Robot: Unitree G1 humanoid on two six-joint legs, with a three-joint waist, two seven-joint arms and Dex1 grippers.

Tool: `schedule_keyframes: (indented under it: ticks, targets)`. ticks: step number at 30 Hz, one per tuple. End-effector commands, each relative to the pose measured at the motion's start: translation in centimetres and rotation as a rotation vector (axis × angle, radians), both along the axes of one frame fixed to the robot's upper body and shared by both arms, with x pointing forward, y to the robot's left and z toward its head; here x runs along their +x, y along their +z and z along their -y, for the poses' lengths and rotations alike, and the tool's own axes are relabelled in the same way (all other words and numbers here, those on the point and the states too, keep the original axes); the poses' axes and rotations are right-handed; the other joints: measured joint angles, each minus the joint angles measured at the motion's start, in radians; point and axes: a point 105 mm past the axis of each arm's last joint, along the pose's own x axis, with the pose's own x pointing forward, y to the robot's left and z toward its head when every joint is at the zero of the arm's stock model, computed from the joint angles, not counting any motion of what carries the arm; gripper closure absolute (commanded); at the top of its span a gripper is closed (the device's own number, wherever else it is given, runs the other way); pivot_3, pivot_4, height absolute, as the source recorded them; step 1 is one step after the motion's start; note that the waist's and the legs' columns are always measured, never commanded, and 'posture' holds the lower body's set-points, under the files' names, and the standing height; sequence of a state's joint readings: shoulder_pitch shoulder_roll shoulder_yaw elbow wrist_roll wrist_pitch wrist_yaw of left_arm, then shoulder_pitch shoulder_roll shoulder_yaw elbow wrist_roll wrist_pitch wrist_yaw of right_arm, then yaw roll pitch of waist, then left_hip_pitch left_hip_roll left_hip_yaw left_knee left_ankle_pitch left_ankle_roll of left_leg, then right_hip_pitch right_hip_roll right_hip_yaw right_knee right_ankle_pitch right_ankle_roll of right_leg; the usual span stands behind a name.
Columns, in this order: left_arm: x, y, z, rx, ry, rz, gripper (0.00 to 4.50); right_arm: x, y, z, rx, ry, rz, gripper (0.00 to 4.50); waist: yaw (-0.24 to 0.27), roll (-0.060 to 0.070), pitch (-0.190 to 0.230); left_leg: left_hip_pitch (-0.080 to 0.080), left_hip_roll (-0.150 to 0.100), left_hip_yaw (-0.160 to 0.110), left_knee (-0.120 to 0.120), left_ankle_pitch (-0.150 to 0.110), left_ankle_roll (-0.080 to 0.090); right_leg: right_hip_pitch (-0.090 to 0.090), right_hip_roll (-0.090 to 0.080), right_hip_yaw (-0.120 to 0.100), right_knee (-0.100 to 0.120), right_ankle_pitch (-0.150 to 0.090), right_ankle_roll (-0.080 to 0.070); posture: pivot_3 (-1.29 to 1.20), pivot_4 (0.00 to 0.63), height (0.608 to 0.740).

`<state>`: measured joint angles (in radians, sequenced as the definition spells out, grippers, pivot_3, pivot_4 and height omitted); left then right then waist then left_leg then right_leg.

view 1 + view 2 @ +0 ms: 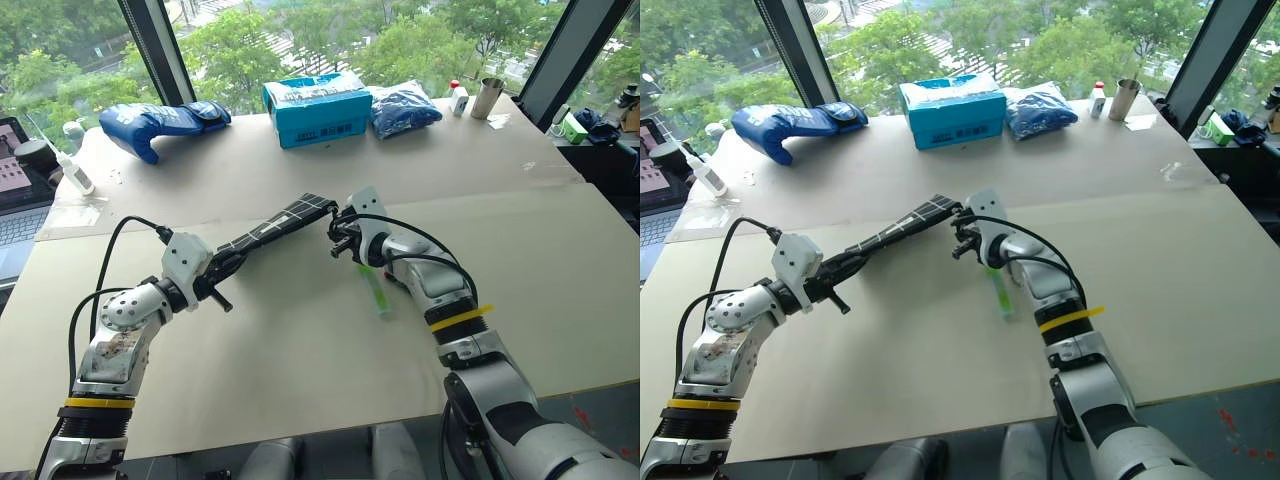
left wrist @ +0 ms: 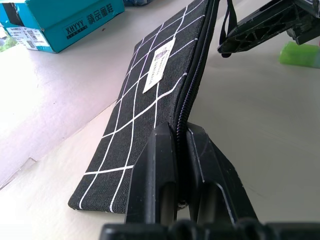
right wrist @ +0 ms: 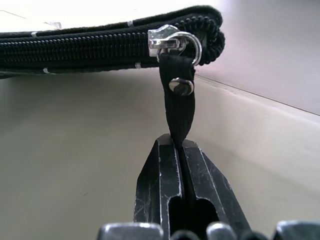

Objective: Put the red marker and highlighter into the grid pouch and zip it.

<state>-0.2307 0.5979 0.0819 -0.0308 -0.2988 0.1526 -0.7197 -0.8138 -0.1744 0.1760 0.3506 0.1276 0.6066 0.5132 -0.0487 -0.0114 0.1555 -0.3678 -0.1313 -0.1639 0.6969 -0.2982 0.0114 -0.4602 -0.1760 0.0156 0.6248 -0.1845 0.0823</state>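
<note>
A two-armed robot held the grid pouch stretched between its arms above a pale bench. The left end effector was clamped tight on one end of the pouch, fingers pressed against the fabric just at the zipper line, the white label facing up beside it. At the far end, the right end effector pinched the black zipper pull strap, which hung from the silver slider sitting near the corner of the pouch; the teeth seen in the right wrist view were closed. The highlighter, pale green, lay flat on the bench just under the right arm, outside the pouch. Farther back on the bench stood a teal box, with blue gloves to its left, a blue bag to its right and a metal cup near the window.
</note>
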Motion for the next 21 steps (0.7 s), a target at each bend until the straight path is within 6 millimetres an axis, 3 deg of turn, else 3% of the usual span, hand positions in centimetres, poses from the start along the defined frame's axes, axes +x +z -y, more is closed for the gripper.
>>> schedule_keyframes:
  ticks: [1,5,9,14,18,21]
  targets:
    - [0.0,1.2,0.3,0.003,-0.007,0.044,4.5,-2.6,1.5,-3.5,0.008,0.16,0.05,4.46,-0.001,0.0,0.0,0.0,0.0,0.0,0.0,0.0,0.0,0.0,0.0,0.0,0.0,0.0,0.0,0.0,0.15,0.74]
    - [0.2,1.3,0.5,-0.006,-0.012,0.045,4.5,-4.8,0.6,-6.4,-0.043,0.256,0.058,4.46,-0.001,0.0,0.0,0.0,0.001,0.0,0.0,0.0,0.0,0.0,0.001,0.0,0.0,0.0,0.0,0.0,0.15,0.74]
    - [0.3,1.3,0.5,-0.007,-0.011,0.043,4.5,-5.1,0.2,-7.9,-0.071,0.279,0.062,4.46,0.001,0.0,0.0,0.0,0.0,0.0,0.0,0.0,0.0,0.0,0.001,0.0,0.0,0.0,-0.001,0.0,0.15,0.74]
    - [0.2,1.2,0.4,-0.005,-0.008,0.04,4.5,-3.8,1.0,-7.5,-0.07,0.228,0.078,4.46,0.001,0.0,0.0,0.0,0.001,0.0,0.0,0.0,-0.001,0.0,0.001,0.0,0.0,0.001,-0.001,0.0,0.15,0.74]
    - [0.1,1.0,0.2,0.003,-0.008,0.035,4.5,-2.4,2.5,-6.6,-0.041,0.176,0.098,4.46,0.0,0.0,0.0,0.0,0.002,0.0,0.0,0.0,-0.001,0.0,0.003,0.0,0.0,0.001,-0.002,0.0,0.15,0.74]
    - [0.1,0.9,0.2,0.009,-0.013,0.031,4.5,-2.3,3.8,-6.9,0.016,0.18,0.083,4.46,0.0,0.0,0.0,0.0,0.006,0.0,0.0,0.0,-0.003,0.0,0.007,0.0,-0.001,0.002,-0.003,0.0,0.15,0.74]
